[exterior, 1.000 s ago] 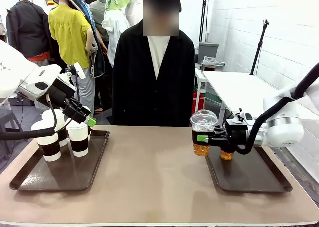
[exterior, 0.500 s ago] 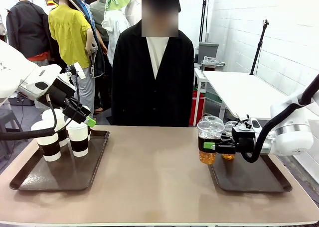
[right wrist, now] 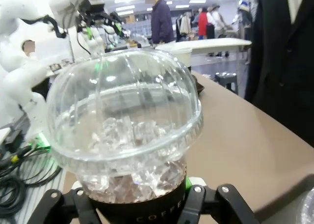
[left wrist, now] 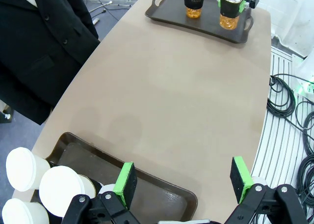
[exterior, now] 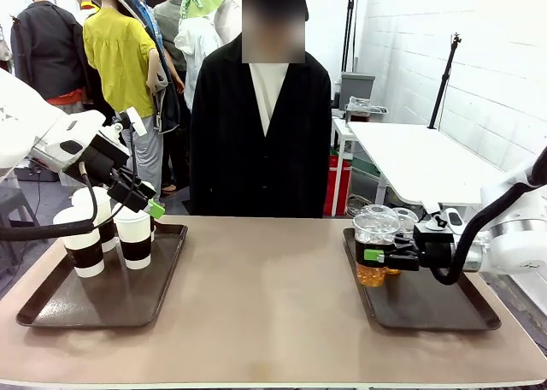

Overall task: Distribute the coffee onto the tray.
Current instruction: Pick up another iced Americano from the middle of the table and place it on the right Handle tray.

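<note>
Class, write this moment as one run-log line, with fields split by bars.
left pincer: open, above left tray | right pincer: shut on iced cup, at right tray | paper cups: on left tray

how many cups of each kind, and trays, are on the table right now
white paper cups with white lids: 4, on the left tray
clear dome-lidded iced cups: 2 in view, one held by the right gripper
trays: 2, left and right tray
total: 6 cups, 2 trays
</note>
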`<state>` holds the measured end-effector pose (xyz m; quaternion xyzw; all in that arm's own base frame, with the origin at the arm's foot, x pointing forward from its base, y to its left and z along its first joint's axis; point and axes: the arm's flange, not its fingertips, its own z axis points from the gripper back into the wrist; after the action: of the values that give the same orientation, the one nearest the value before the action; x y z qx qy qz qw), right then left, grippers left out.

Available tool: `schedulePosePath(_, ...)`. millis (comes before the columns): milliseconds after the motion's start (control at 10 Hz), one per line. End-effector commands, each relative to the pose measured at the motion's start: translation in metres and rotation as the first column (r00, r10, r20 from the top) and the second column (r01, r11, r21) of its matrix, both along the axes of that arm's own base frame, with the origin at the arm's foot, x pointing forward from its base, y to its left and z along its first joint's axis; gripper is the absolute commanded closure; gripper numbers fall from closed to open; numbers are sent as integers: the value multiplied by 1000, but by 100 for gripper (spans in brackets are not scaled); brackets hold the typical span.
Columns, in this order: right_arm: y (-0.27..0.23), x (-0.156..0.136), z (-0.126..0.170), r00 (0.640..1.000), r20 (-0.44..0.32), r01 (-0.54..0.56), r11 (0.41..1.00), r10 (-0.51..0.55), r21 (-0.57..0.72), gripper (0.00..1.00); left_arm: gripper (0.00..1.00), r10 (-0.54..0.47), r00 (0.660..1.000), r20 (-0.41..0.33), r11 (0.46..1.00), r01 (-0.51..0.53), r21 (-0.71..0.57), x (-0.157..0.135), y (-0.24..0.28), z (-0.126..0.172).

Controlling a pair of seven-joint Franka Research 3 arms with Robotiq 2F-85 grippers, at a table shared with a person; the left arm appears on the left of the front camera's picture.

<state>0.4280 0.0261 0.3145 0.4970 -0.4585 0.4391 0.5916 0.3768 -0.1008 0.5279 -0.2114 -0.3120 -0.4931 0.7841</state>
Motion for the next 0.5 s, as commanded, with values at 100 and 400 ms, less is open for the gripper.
schedulePosePath(100, -15, -3, -9, 999, 31, 13, 1000, -13, 4, 39, 0, -21, 1000, 8, 1000, 21, -23, 2, 2, -3)
schedulePosePath(400, -27, 2, -32, 998, 45, 32, 999, -32, 9, 39, 0, -21, 1000, 8, 1000, 21, -23, 2, 2, -3)
